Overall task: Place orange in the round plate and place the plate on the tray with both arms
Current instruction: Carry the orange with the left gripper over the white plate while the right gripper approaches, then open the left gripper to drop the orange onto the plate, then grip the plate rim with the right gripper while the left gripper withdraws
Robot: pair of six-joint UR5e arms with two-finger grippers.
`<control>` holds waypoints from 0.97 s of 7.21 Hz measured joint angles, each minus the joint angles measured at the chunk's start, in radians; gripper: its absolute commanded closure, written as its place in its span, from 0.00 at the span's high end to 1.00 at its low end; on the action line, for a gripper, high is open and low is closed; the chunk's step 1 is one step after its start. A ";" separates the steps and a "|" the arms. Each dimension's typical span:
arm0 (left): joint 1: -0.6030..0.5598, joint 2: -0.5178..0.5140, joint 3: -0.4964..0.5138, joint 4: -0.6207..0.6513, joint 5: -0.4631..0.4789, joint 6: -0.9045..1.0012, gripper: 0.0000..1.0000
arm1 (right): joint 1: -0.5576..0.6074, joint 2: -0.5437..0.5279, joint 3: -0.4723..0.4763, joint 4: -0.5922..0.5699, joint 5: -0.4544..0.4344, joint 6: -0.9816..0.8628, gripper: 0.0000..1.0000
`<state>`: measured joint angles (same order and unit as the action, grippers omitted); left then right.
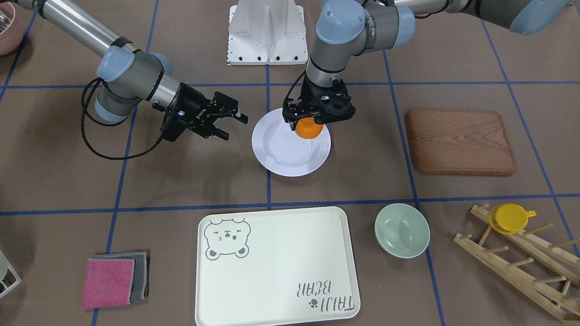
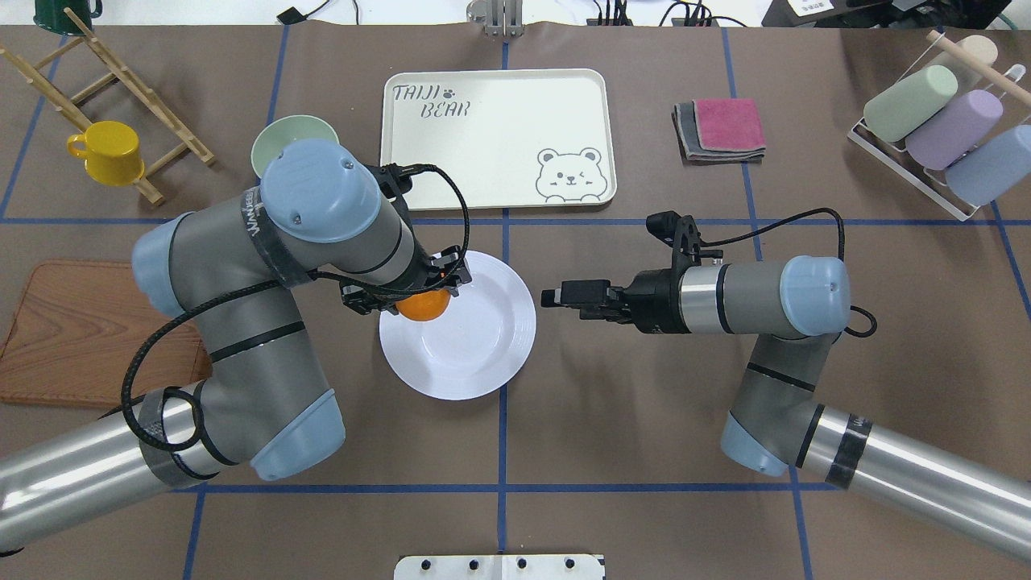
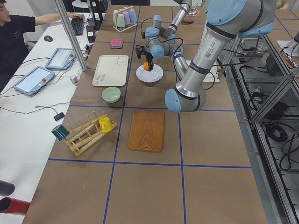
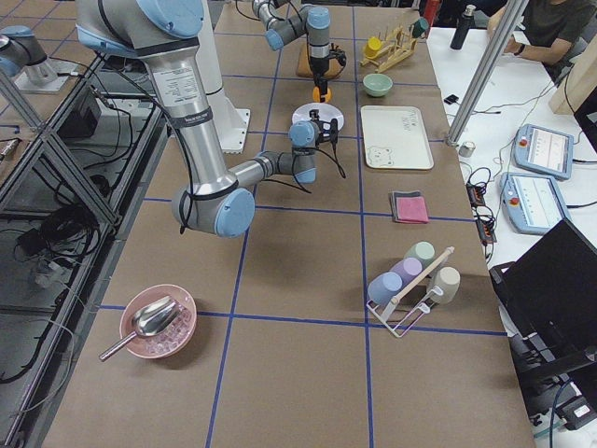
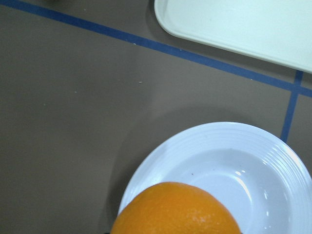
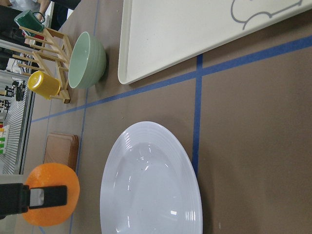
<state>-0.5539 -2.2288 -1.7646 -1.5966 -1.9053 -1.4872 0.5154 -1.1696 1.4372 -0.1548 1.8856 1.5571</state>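
While the left gripper (image 1: 310, 121) clamped the orange (image 2: 424, 306) above the round plate's (image 1: 281, 156) rim, evidently for release into it, the right gripper (image 1: 234, 127) stood wide open beside the opposite rim. The tray (image 1: 276, 267) lay unoccupied.

Place: a robot lab.
Robots: a left arm (image 2: 242, 322) and a right arm (image 2: 757, 298), both jointed industrial types, with a white mount (image 1: 266, 31) at the edge between them.
Worktop: a long surface (image 2: 628, 387) under a brown sheet, marked into squares with blue tape (image 2: 503, 487).
Controls: touch pendants (image 3: 32, 79) lay on a white side bench (image 3: 28, 140); a person (image 3: 14, 37) sat there at a keyboard (image 3: 77, 25).
Surroundings: a metal post (image 3: 70, 32) and loose cables (image 3: 280, 135) stood alongside.
Props: household ware, namely a tray (image 2: 495, 137), a bowl (image 1: 402, 230) and cloths (image 2: 725, 129), lay spaced apart in the squares.
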 measured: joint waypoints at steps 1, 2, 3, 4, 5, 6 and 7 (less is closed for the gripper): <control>0.000 -0.004 -0.001 -0.001 0.018 -0.005 0.99 | -0.019 0.005 -0.005 -0.003 -0.023 0.000 0.99; -0.001 -0.005 -0.006 -0.001 0.028 -0.006 0.99 | -0.032 0.016 -0.018 -0.006 -0.038 0.000 0.97; -0.005 -0.003 -0.015 0.000 0.031 -0.004 0.99 | -0.038 0.029 -0.035 -0.009 -0.045 0.000 0.97; -0.017 0.004 -0.031 0.002 0.030 0.002 0.99 | -0.041 0.039 -0.054 -0.010 -0.047 -0.002 0.97; -0.032 0.022 -0.055 0.004 0.026 0.015 0.99 | -0.044 0.057 -0.081 -0.012 -0.047 -0.004 0.97; -0.043 0.046 -0.083 0.005 0.024 0.035 0.99 | -0.047 0.082 -0.108 -0.021 -0.048 -0.004 0.96; -0.052 0.062 -0.101 0.006 0.020 0.049 0.99 | -0.049 0.102 -0.119 -0.037 -0.049 -0.003 0.92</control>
<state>-0.6061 -2.1666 -1.8657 -1.5910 -1.8858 -1.4386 0.4659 -1.0675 1.3179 -0.1918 1.8367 1.5539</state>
